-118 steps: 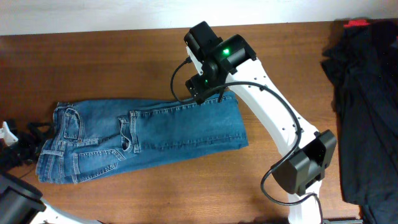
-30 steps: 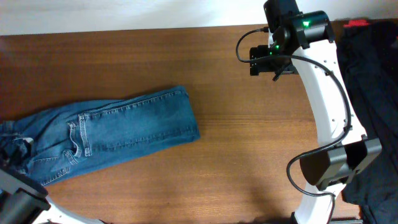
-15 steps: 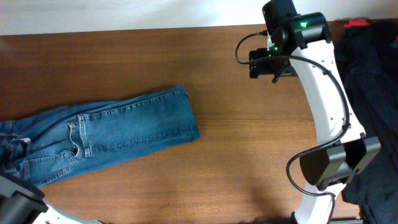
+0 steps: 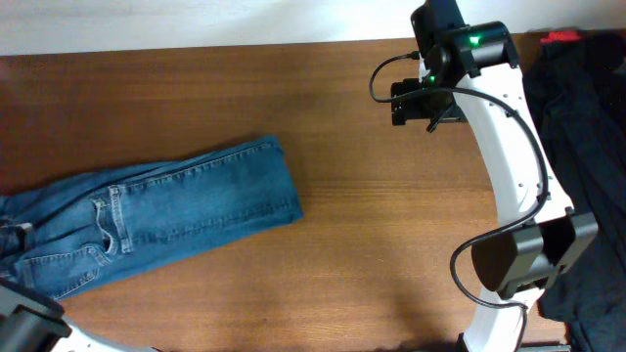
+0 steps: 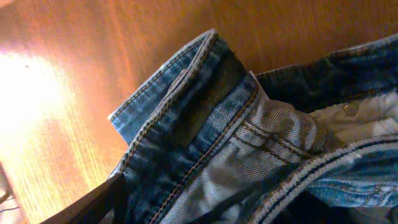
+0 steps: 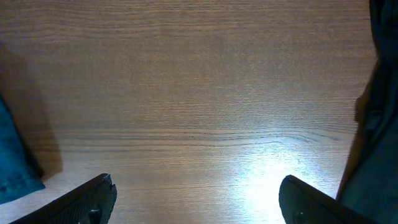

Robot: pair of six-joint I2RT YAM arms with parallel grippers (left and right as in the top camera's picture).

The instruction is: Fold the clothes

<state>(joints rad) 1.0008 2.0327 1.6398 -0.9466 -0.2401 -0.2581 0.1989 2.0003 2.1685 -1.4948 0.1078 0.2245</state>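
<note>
Item 1, left tool [image 5: 193, 208]: mine, at the far left. The wrist view shows one dark finger [image 5: 87, 204] low in the corner, just beside the denim. The jaws are spread, not pinching the cloth.

Item 2, jeans [image 4: 156, 220]: blue denim with tan stitching, lying flat as one long band on the left half of the worktop [image 4: 372, 244]. The waist end runs off the left edge of the overhead view. The other end points toward the middle and sits slightly farther back. One back pocket [image 4: 108, 230] faces up. In the left wrist view the waistband [image 5: 186, 93] fills the frame, doubled over on itself, with the wood showing behind it. The jeans lie right at my left tool and well apart from my right one.

Item 3, right tool [image 6: 199, 202]: held above bare wood at the far right of the worktop. Its jaws are spread wide, with nothing between them. In its own view a corner of the jeans [image 6: 15, 162] shows at the left edge.

Item 4, dark clothes [image 4: 582, 147]: a black heap along the right edge, near my right tool, with a red thing [image 4: 562, 37] at its far end.
</note>
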